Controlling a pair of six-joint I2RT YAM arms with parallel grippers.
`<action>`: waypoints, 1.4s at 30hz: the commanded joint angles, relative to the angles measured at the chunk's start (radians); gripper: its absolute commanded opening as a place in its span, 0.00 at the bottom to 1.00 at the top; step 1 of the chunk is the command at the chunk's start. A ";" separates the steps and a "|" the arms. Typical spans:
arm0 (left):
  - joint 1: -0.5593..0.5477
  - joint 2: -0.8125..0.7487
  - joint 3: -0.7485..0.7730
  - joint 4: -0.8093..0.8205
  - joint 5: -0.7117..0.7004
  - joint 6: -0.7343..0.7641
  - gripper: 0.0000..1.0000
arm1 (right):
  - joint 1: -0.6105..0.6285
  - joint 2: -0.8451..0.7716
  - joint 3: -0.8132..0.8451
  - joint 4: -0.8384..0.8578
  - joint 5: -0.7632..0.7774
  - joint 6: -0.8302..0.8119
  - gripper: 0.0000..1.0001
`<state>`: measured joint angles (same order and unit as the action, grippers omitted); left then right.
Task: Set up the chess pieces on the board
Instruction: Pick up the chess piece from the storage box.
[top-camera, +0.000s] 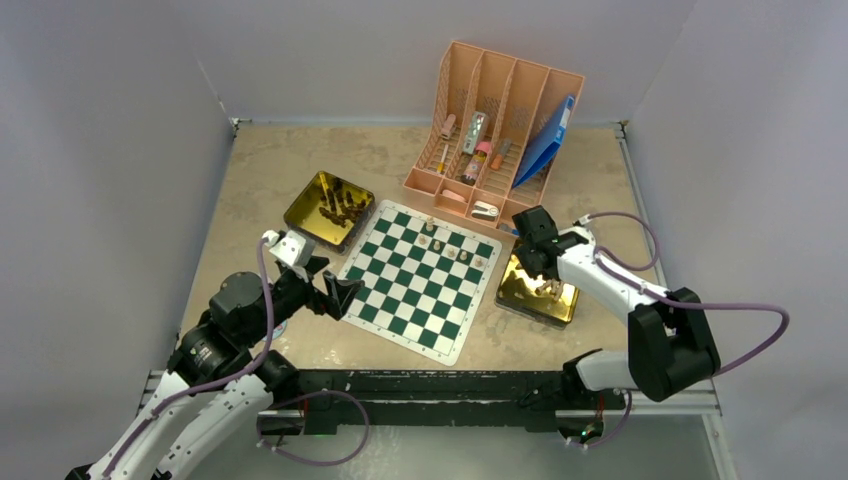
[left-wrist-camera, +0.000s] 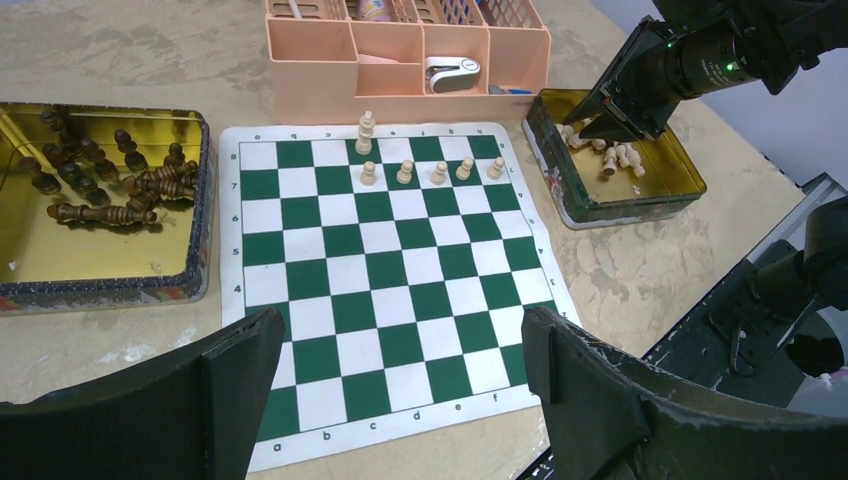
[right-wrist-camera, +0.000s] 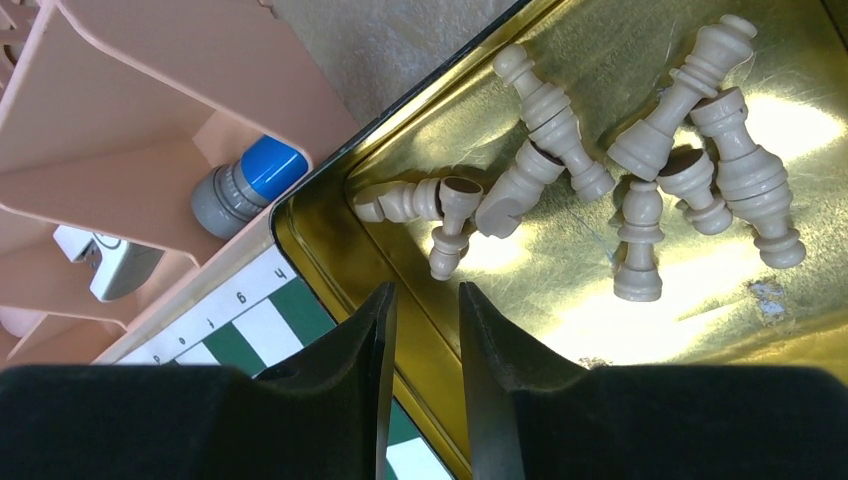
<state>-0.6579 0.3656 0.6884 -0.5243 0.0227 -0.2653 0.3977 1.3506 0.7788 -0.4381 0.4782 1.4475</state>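
Observation:
The green-and-white board (top-camera: 420, 285) (left-wrist-camera: 390, 290) lies mid-table. Several pale pawns (left-wrist-camera: 438, 172) and one taller pale piece (left-wrist-camera: 366, 132) stand along its far rows. Dark chess pieces (left-wrist-camera: 110, 185) lie heaped in the left gold tin (top-camera: 310, 215). Pale pieces (right-wrist-camera: 640, 160) lie tumbled in the right gold tin (right-wrist-camera: 650, 320). My right gripper (right-wrist-camera: 428, 292) (top-camera: 545, 275) hovers over that tin's board-side rim, its jaws a narrow gap apart with nothing between them. My left gripper (left-wrist-camera: 400, 330) (top-camera: 345, 295) stands wide open and empty over the board's near left edge.
A pink desk organizer (top-camera: 500, 110) with markers, tubes and a blue folder stands just behind the board. A grey tube with a blue cap (right-wrist-camera: 250, 180) sits in its nearest compartment, close to the right tin's corner. Grey walls enclose the table.

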 joint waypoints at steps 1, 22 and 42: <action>-0.003 -0.009 -0.004 0.038 0.006 0.018 0.89 | -0.004 0.012 -0.015 0.006 0.023 0.055 0.32; -0.003 -0.014 -0.004 0.031 0.005 0.014 0.89 | -0.014 0.126 -0.012 0.044 0.023 0.101 0.32; -0.003 -0.022 -0.006 0.030 0.009 0.013 0.87 | -0.014 0.070 0.037 -0.063 0.066 0.013 0.12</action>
<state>-0.6579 0.3538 0.6876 -0.5255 0.0223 -0.2661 0.3859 1.5043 0.8028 -0.4274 0.4927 1.4628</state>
